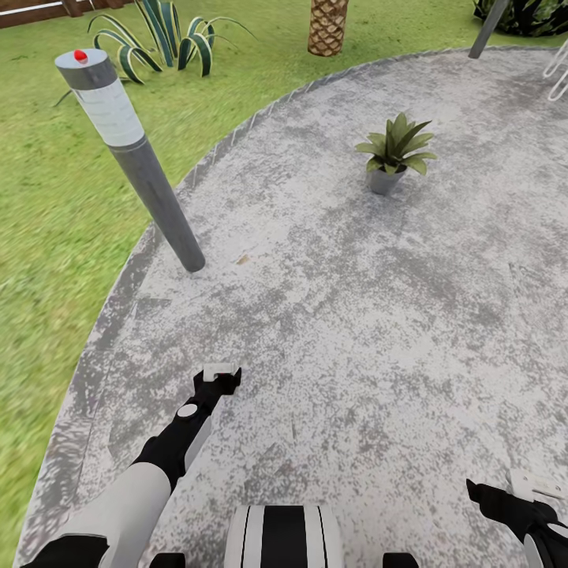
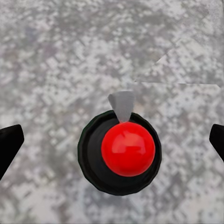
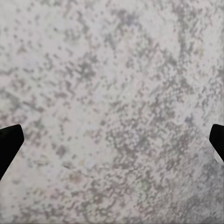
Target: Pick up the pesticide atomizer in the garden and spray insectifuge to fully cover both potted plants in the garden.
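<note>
Seen from straight above in the left wrist view, the pesticide atomizer (image 2: 122, 154) stands upright on the paving: a round dark body, a red top and a pale grey trigger. My left gripper (image 2: 112, 140) is open above it, one black fingertip on each side and well apart from the bottle. In the head view the left gripper (image 1: 219, 377) hangs low over the grey patio (image 1: 355, 315). One potted plant (image 1: 393, 151), a green rosette in a grey pot, stands farther out on the patio. My right gripper (image 3: 112, 140) is open over bare paving, with nothing between its fingers.
A tall grey bollard lamp (image 1: 134, 150) with a red dot rises at the patio's left edge. Lawn (image 1: 47, 213) lies beyond it, with a striped agave (image 1: 170, 39), a palm trunk (image 1: 327, 28) and a wooden fence (image 1: 35, 11). A grey pole (image 1: 489, 28) and white frame (image 1: 558, 71) stand far right.
</note>
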